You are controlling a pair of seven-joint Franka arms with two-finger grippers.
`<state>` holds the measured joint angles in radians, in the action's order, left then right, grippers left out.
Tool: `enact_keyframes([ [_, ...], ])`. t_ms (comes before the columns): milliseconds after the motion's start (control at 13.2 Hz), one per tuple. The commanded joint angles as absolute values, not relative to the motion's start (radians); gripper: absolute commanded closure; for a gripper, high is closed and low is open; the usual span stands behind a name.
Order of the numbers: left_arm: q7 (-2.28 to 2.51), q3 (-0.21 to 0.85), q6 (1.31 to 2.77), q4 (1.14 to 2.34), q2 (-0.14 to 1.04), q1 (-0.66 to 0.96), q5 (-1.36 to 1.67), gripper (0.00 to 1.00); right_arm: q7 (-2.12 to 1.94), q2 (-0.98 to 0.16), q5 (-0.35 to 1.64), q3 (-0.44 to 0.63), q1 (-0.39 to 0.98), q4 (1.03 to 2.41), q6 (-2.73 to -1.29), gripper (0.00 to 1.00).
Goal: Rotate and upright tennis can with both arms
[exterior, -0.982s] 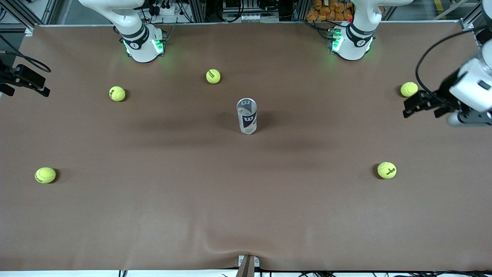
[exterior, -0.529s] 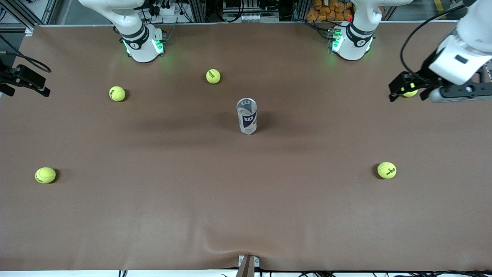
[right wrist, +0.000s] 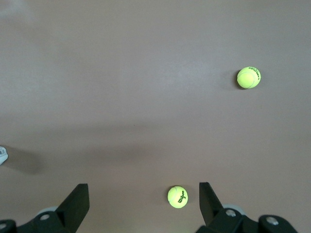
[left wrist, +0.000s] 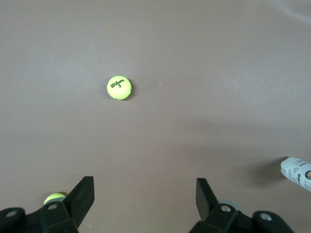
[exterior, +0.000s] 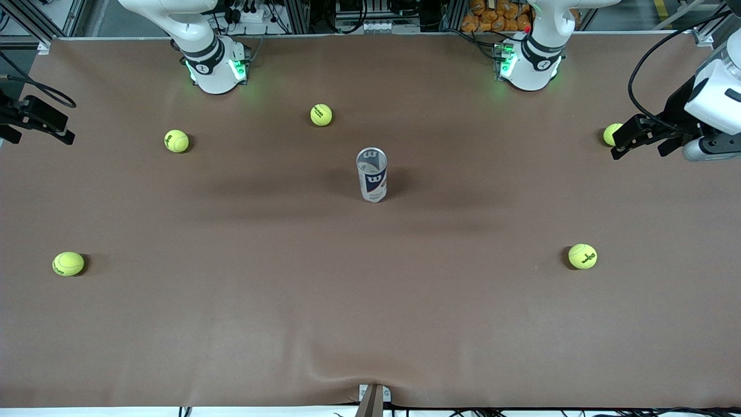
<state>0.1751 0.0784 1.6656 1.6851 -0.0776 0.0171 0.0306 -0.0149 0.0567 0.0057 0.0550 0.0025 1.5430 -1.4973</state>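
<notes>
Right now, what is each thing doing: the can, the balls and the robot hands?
White and navy tennis can: standing upright mid-table, untouched.
Five yellow-green tennis balls: lying loose on the brown table.
Left gripper: open, empty, high above the table.
Right gripper: open, empty, at the table's edge.

The white-and-navy tennis can stands upright at the table's middle.

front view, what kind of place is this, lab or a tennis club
Most likely a robotics lab: a brown-covered table, two Franka arm bases bolted along its edge, aluminium framing and cabling past them. The tennis can looks like a test prop.
</notes>
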Motion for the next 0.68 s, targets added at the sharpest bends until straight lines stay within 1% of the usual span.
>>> enact_keyframes([
  [0,0.169,0.081,1.664,1.671,-0.071,0.014,0.037,0.07,-0.026,0.086,-0.008,0.054,0.002,1.562,-1.496,0.00],
  [151,0.164,0.078,1.664,1.671,-0.074,0.015,0.035,0.07,-0.028,0.094,-0.008,0.054,0.000,1.562,-1.494,0.00],
  [378,0.057,-0.036,1.664,1.671,-0.087,0.057,0.034,0.04,-0.029,0.097,-0.008,0.055,0.000,1.562,-1.489,0.00],
  [604,0.035,-0.077,1.663,1.666,-0.087,0.077,0.028,0.03,-0.029,0.100,-0.008,0.057,-0.002,1.562,-1.488,0.00],
])
